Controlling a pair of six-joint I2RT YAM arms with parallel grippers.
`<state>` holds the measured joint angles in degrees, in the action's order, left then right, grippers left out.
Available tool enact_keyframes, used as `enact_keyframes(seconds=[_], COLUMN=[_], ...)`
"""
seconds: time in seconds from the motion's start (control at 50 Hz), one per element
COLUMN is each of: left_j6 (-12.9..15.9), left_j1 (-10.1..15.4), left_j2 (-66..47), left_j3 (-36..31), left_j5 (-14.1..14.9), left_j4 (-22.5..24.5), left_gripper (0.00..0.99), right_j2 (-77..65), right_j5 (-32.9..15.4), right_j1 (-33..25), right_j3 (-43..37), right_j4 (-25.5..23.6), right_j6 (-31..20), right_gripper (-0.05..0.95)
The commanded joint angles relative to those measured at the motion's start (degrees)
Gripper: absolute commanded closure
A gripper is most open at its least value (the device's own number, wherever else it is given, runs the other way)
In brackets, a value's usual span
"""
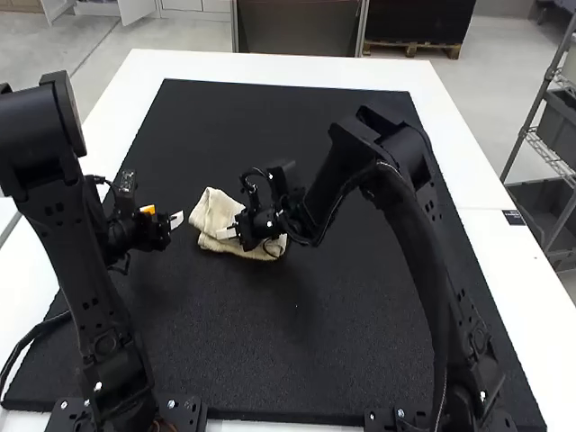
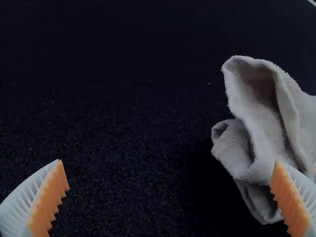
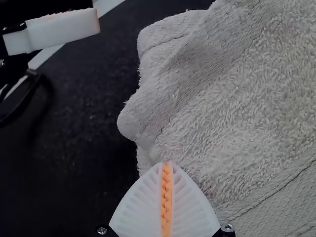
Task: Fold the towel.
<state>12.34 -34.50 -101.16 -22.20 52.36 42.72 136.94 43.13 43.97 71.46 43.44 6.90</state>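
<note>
The cream towel point(image 1: 214, 211) lies bunched left of the mat's middle, its folds standing up in loops in the left wrist view point(image 2: 261, 103). Just left of it is my left gripper point(image 1: 164, 214), open with a wide gap between the ribbed fingers point(image 2: 168, 161); one finger overlaps the cloth's edge in that view. My right gripper point(image 1: 225, 233) is over the towel, partly hiding it. Its fingers are together, tips at the edge of the terry cloth point(image 3: 237, 108), and the gripper point(image 3: 167, 164) is shut; whether cloth is pinched there I cannot tell.
A black mat point(image 1: 297, 360) covers most of the white table point(image 1: 504, 261). Both arms reach inward, so the two grippers are close together beside the towel. Dark mat surface extends behind and in front of the cloth.
</note>
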Motion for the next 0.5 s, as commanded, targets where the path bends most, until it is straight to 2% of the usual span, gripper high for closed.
enact_keyframes(seconds=[0.0, 0.48], left_j6=[0.2, 0.2], left_j1=[-0.5, -0.5], left_j2=[1.9, 1.9], left_j3=[1.2, 1.5], left_j5=[1.3, 1.3], left_j4=[0.4, 0.9], left_gripper=[0.038, 0.038], right_j2=[-2.8, -4.2], right_j5=[1.0, 0.9], right_j1=[-0.3, -0.1], right_j3=[1.7, 5.6], right_j4=[0.6, 0.8], right_j6=[1.6, 1.8], right_gripper=[0.92, 0.92])
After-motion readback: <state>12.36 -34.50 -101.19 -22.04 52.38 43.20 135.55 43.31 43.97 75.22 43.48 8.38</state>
